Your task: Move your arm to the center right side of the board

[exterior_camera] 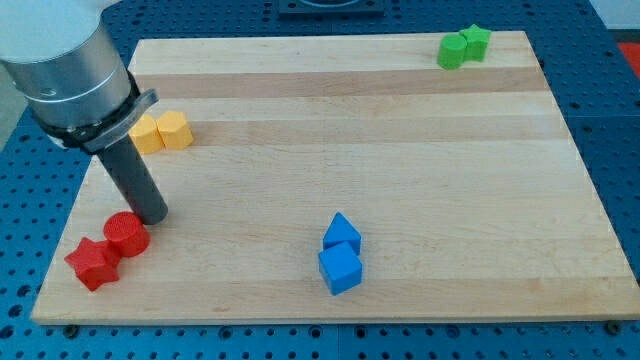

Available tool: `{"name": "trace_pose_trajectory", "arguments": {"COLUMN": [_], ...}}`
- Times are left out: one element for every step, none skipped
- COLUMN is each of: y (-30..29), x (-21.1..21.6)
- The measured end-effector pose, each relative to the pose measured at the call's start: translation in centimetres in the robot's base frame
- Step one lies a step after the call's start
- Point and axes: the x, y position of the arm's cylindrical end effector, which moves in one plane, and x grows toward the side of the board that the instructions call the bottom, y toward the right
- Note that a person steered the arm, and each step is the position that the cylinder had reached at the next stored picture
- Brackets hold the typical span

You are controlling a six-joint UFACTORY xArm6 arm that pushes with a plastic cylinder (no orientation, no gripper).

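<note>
right now my tip (152, 217) is sitting at the view's left of the worktop (400, 150), seemingly touching the red cylinder (127, 235), with the red star-like block (93, 263) beyond. there are no jaws, only a rod. the centre right is lying well apart to the view's right, the blue blocks (341, 254) sitting below that line.

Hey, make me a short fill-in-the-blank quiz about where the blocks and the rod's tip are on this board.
1. My tip sits just above the ____ cylinder.
2. The green blocks are at the view's top ____ corner.
3. The two ____ blocks touch side by side.

Answers: red; right; yellow
</note>
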Motion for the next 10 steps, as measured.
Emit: {"name": "trace_pose_trajectory", "arguments": {"y": [-0.4,-0.7,-1.0,-0.1,1.8,5.9,13.1,17.7,18.4,18.4], "x": [0.2,0.2,0.2,-1.0,-5.9,-9.2,-9.6,-9.8,-9.8,-9.8]}}
